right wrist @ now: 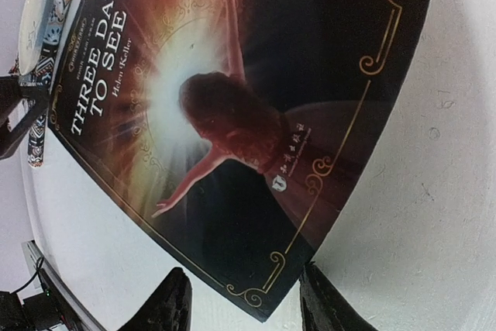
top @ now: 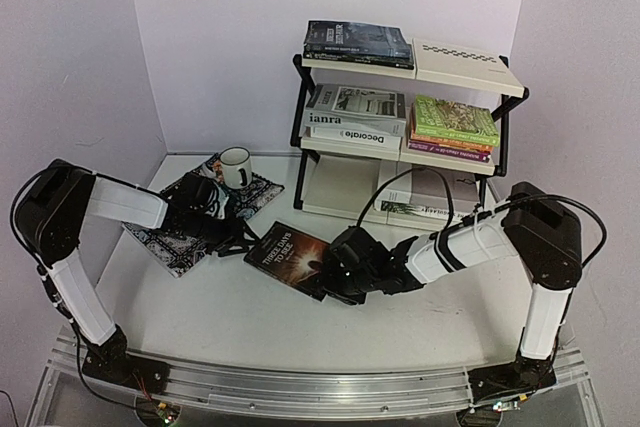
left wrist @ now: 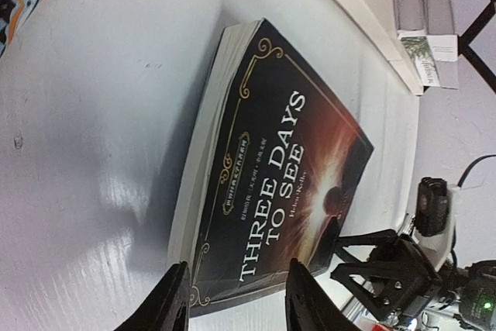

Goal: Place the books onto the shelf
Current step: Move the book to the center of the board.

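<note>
Evidently the step in hand is the pickup of the one book not yet shelved, the dark "Three Days to See" paperback [top: 290,255], which lies flat and askew on the white table [top: 230,327]. At the paperback's near right corner the right gripper [right wrist: 246,304] hangs low with its fingers about half spread. The corner sits in the gap with bare table showing on both sides, so nothing is clamped. At the paperback's left end the left gripper [left wrist: 240,300] is likewise part open, one finger outside the page edge and the other over the cover's rim; whether either pad touches I cannot tell.

A book lying flat offers little to pinch, so I judge the next move calls for one arm to tip or slide an edge up while the other closes across the thickness, then a carry to a free panel.

Just left of the paperback lies the patterned placemat [top: 170,247], partly under the left arm, and a white mug [top: 236,167] stands on its far end; a lift swung that way could clip it. Beyond and right of the paperback stands the shelf [top: 505,132]. Its lowest tier holds a white book [top: 425,205], the middle tier holds the "ianra" book [top: 345,119] on "Decorate" [top: 362,136] beside a green book [top: 455,119] topping a coloured stack, and the top tier holds dark novels [top: 358,43]. The right arm's black cable [top: 385,187] loops between the paperback and the lowest tier and could snag a low placement
</note>
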Robot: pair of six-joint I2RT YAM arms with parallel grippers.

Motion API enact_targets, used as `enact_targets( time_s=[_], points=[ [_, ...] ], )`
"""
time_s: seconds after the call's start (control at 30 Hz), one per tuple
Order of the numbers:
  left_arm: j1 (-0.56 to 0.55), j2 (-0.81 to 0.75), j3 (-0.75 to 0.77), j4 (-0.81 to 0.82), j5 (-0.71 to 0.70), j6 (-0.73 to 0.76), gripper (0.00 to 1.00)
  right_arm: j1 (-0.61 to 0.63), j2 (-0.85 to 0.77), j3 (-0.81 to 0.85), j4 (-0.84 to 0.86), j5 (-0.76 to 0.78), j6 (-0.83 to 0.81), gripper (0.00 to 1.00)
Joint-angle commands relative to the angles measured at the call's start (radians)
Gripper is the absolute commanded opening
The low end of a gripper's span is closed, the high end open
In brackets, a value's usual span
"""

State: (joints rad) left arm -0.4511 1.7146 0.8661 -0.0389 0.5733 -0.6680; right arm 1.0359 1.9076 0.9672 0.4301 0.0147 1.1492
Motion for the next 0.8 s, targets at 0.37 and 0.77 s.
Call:
enact_targets(
  time_s=[0.37, 0.77],
  points=[
    [0.038, -0.173, -0.005, -0.053, 0.104, 0.021, 0.42, 0.022, 0.157, 0.190, 0.049, -0.084, -0.040, 0.46],
    [0.285, -0.159, 0.009, -0.205, 0.085, 0.221, 0.42, 0.044, 0.358, 0.489, -0.030, -0.055, -0.101, 0.44]
  ],
)
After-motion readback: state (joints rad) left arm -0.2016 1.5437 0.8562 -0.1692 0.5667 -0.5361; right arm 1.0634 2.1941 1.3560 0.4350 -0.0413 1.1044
